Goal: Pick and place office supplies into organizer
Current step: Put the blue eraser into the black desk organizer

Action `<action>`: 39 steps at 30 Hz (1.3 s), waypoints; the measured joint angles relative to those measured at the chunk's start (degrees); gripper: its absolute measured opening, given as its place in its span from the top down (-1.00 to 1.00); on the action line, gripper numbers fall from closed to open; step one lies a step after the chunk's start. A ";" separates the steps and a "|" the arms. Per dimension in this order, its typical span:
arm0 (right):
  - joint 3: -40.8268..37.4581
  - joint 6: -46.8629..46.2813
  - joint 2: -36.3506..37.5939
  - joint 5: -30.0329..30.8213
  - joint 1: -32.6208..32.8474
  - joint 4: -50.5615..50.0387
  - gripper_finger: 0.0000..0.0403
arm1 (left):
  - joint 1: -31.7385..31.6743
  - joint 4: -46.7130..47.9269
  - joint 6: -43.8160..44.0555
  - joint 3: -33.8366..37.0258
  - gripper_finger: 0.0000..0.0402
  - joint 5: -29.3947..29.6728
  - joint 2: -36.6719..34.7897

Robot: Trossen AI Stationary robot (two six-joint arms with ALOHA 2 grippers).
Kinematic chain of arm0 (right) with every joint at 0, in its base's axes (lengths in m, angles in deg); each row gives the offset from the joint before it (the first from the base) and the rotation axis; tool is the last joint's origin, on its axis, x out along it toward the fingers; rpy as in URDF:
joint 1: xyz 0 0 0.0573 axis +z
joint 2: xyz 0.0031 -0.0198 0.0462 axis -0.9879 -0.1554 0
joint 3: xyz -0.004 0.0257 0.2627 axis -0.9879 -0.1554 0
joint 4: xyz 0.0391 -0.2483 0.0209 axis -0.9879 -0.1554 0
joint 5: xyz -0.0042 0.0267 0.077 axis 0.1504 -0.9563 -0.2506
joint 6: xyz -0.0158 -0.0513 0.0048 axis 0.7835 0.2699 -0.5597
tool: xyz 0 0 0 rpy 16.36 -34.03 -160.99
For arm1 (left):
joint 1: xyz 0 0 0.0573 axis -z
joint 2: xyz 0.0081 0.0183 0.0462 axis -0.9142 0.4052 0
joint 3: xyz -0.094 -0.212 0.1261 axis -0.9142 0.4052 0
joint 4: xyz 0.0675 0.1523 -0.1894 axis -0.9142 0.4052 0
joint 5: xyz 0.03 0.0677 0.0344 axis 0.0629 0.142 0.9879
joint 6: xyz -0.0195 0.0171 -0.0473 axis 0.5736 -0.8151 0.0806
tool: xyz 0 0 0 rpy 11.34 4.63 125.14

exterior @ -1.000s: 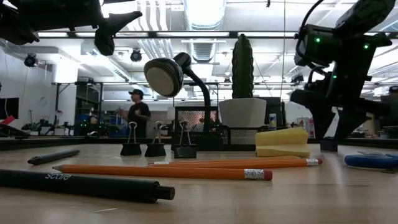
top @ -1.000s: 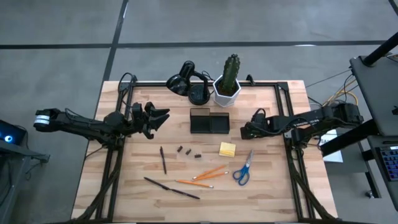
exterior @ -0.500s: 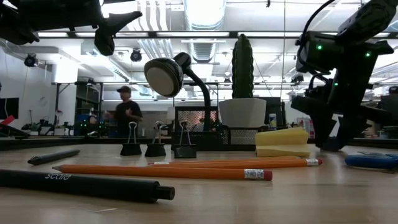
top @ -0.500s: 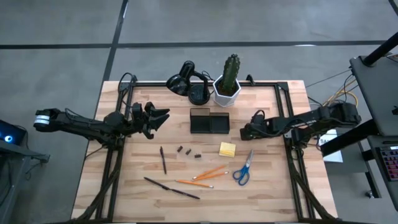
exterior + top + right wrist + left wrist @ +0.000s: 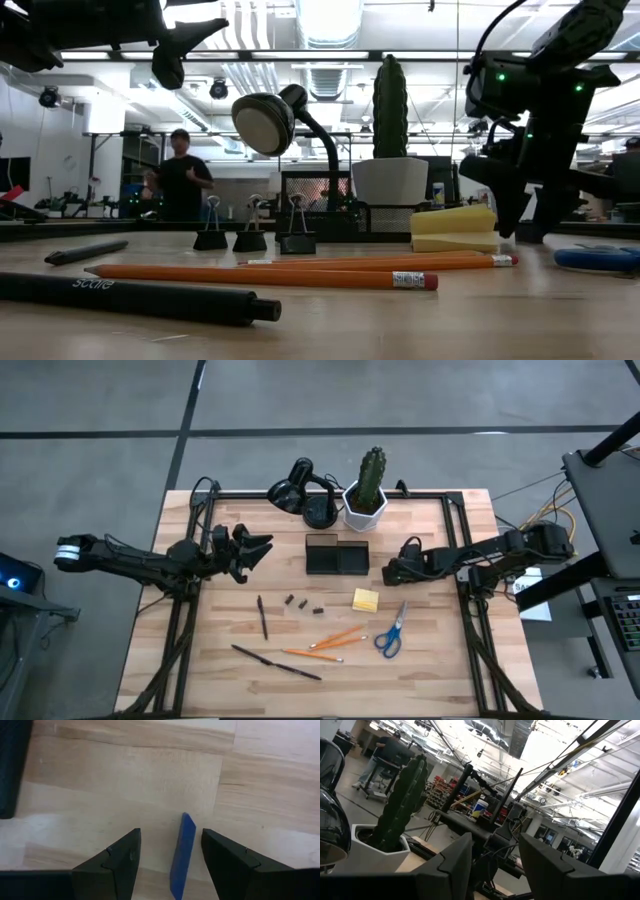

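My right gripper [image 5: 388, 573] hangs open just above the table, right of the black two-compartment organizer [image 5: 337, 556] and beyond the yellow sticky pad [image 5: 366, 599]. In its wrist view [image 5: 170, 834] a narrow blue object lies on the wood between the fingers, untouched. The blue-handled scissors [image 5: 392, 630], orange pencils [image 5: 335, 640], two dark pens [image 5: 263, 617] [image 5: 277, 661] and small dark clips [image 5: 303, 603] lie flat on the table. My left gripper [image 5: 262, 547] waits open above the table, left of the organizer.
A black desk lamp [image 5: 300, 490] and a white cactus pot [image 5: 366, 505] stand at the far edge behind the organizer. Black rails [image 5: 185, 610] run along the table's sides. Bare wood lies between the organizer and the supplies. A person [image 5: 178, 185] stands in the room beyond.
My right gripper has shifted a little toward the table's left, nearer the organizer, and stayed open. In the room behind, the person has walked toward the left. The supplies have kept their places.
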 joint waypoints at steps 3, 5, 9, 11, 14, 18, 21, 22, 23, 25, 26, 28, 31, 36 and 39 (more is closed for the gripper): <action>0.04 0.00 -0.41 0.30 0.02 -0.10 0.09 | 0.00 0.00 0.00 0.00 0.26 0.00 0.00; 0.04 -0.06 -0.41 0.29 0.00 -0.23 0.13 | 0.00 0.00 -0.02 0.00 0.26 0.00 0.00; -0.02 -0.07 -0.10 0.24 -0.07 -0.34 0.23 | 0.00 0.00 -0.02 0.00 0.26 0.00 0.00; -0.02 -0.20 -0.10 0.23 -0.07 -0.36 0.28 | 0.00 0.00 0.00 0.00 0.26 0.00 0.00; -0.02 -0.28 -0.12 0.20 -0.04 -0.41 0.36 | 0.00 0.00 -0.02 0.01 0.26 0.00 0.00; -0.02 -0.48 -0.12 0.06 -0.04 -0.39 0.48 | 0.04 0.00 -0.02 0.02 0.26 0.01 0.00; -0.02 -0.48 -0.12 -0.01 -0.04 -0.39 0.57 | 0.04 0.00 -0.02 0.02 0.26 0.00 0.00; -0.02 -0.48 -0.12 -0.02 -0.04 -0.40 0.60 | 0.04 0.00 -0.02 0.02 0.26 0.00 0.00; -0.02 -0.48 -0.12 -0.03 -0.02 -0.40 0.63 | 0.04 0.00 -0.02 0.02 0.26 0.01 0.00; -0.02 -0.48 -0.12 -0.07 -0.02 -0.38 0.70 | 0.04 0.00 -0.02 0.02 0.26 0.00 0.00; -0.02 -0.48 -0.12 -0.11 -0.02 -0.39 0.73 | 0.04 0.00 -0.02 0.02 0.26 0.00 0.00; -0.02 -0.51 -0.12 -0.24 -0.02 -0.38 0.79 | 0.04 0.00 -0.02 0.02 0.26 0.00 0.00; -0.02 -0.56 -0.08 -0.45 -0.02 -0.41 0.87 | 0.04 0.00 -0.02 0.02 0.26 0.00 0.00; -0.02 -0.59 -0.01 -1.27 -0.04 -0.41 0.92 | 0.02 0.00 -0.02 0.02 0.26 0.00 0.00; -0.02 -0.68 -0.01 -1.37 -0.04 -0.40 0.92 | 0.02 0.00 -0.02 0.02 0.26 0.00 0.00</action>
